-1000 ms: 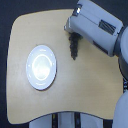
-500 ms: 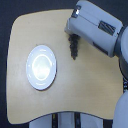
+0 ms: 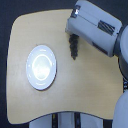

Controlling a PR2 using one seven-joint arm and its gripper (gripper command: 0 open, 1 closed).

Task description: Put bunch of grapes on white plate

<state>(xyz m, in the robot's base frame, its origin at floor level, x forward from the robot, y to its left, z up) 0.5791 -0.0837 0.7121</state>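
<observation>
bunch of grapes (image 3: 74, 48) lying upper centre, pinched in the gripper (image 3: 71, 37). white plate (image 3: 41, 67) centre left on the table (image 3: 90, 90), well apart from the fruit.

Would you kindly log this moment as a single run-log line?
gripper: shut on bunch of grapes | grapes: resting on table | white plate: empty | placement: not yet done

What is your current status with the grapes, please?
Gripper shut on bunch of grapes, resting on table. White plate bare. Path unobstructed.
</observation>
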